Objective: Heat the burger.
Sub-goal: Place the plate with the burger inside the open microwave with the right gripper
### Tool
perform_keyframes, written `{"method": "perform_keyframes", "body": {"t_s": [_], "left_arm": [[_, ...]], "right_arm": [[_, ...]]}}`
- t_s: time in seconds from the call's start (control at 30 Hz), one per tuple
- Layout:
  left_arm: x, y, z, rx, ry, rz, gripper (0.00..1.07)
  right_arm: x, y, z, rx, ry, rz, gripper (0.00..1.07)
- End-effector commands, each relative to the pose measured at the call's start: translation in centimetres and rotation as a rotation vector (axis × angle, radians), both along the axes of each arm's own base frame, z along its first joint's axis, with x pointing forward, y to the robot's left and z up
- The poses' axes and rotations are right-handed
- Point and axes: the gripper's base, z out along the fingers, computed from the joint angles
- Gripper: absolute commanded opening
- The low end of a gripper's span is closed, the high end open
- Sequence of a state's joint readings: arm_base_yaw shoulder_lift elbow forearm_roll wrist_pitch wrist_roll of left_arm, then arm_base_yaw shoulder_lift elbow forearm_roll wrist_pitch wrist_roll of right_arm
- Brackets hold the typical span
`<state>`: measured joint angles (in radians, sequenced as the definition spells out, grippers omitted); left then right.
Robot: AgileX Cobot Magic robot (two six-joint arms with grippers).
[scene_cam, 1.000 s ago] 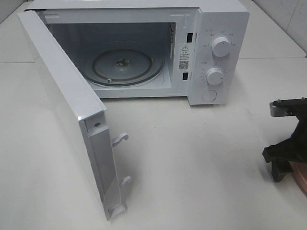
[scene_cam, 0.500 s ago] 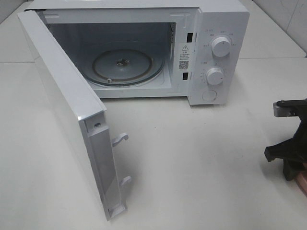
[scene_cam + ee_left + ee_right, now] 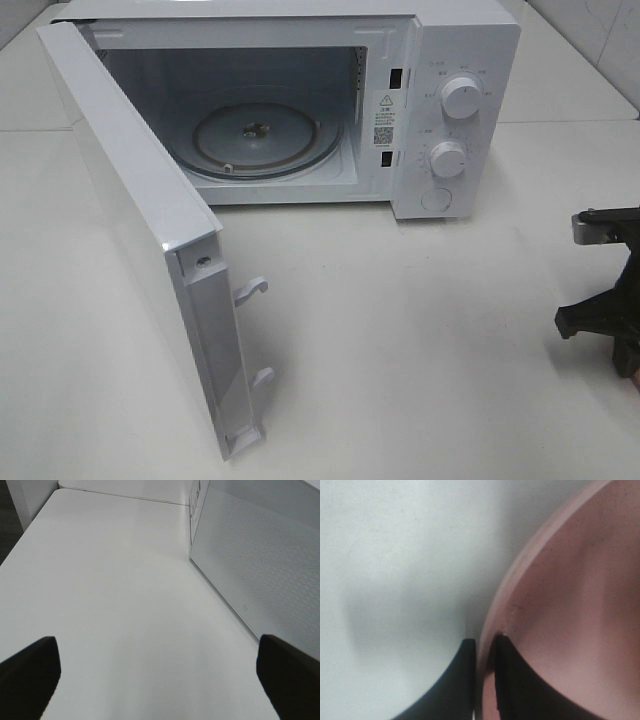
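- The white microwave (image 3: 470,40) sits at the back of the counter (image 3: 420,330).
- Its door (image 3: 130,220) swings wide open toward the left side of the high view.
- Inside, the round glass tray (image 3: 255,138) lies flat with nothing on it.
- Two white knobs, the top knob (image 3: 460,97) and the lower knob (image 3: 448,159), sit on the front panel. A round button (image 3: 437,199) is just under them.
- The right arm (image 3: 612,265) is low at the right edge of the high view, well apart from the microwave.
- The right claw (image 3: 485,642) pinches the rim of the pink plate (image 3: 580,605). One black finger (image 3: 465,675) is outside the rim and the other is inside it.
- The pink plate rests on the counter.
- The left claw (image 3: 160,680) is spread wide with nothing between its fingers (image 3: 30,675).
- It hangs over bare counter, with the dotted side of the door near it.
- The burger shows in none of the views, so I cannot tell where it is.
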<state>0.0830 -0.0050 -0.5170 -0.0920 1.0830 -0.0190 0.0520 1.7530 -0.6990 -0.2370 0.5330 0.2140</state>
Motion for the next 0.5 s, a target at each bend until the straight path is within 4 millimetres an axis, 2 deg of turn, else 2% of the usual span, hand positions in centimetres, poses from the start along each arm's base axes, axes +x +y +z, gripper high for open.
{"method": "perform_keyframes", "body": {"t_s": [0.03,0.5], "left_arm": [[-0.21,-0.05,0.11,-0.005,-0.032,-0.001,1.02],[-0.21,-0.05,0.11,-0.005,-0.032,-0.001,1.02]], "right_arm": [[-0.19,-0.14,-0.21,-0.001,0.015,-0.004,0.00],[-0.36,-0.10,-0.22,-0.005,0.033,-0.011,0.00]]}}
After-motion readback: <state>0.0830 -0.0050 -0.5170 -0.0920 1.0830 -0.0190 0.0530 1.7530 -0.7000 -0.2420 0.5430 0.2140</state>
